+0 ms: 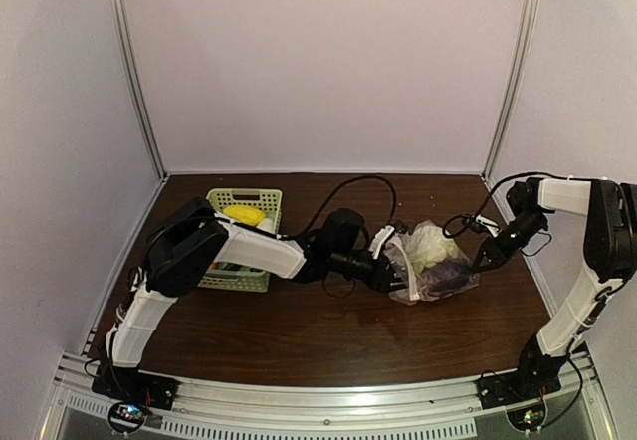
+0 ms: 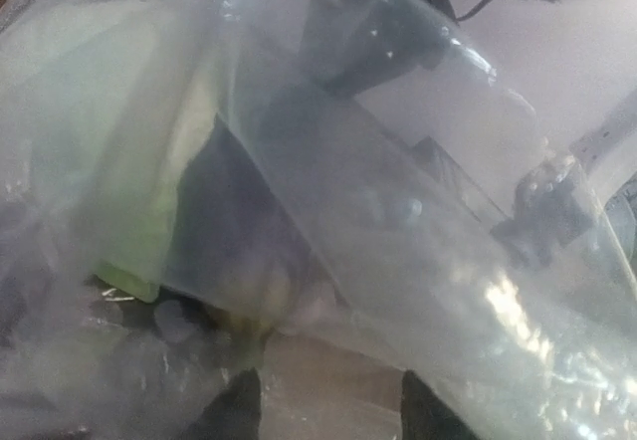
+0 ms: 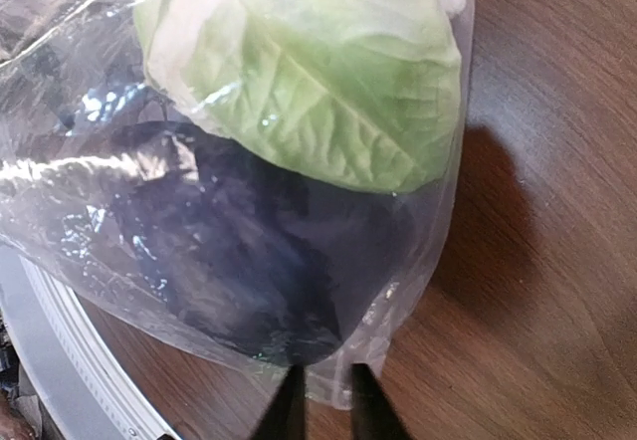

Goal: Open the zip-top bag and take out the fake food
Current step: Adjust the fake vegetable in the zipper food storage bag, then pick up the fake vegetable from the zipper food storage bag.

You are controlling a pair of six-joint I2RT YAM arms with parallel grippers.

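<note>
The zip-top bag [image 1: 434, 261] lies on the table right of centre, clear and crinkled. Inside it the fake food shows: a pale green cabbage [image 3: 318, 92] and a dark purple eggplant [image 3: 249, 251]. My right gripper [image 3: 328, 410] is shut on the bag's bottom edge; in the top view it [image 1: 486, 253] sits at the bag's right side. My left gripper [image 1: 396, 273] is at the bag's left end. In the left wrist view it [image 2: 328, 415] is open, its fingers wide apart, with plastic [image 2: 418, 261] filling the view and green [image 2: 129, 191] and dark shapes behind it.
A pale green lattice basket [image 1: 261, 199] stands at the left, behind the left arm, with a yellow piece [image 1: 244, 214] in it. Black cables [image 1: 368, 186] loop over the table behind the bag. Walls close the back and both sides.
</note>
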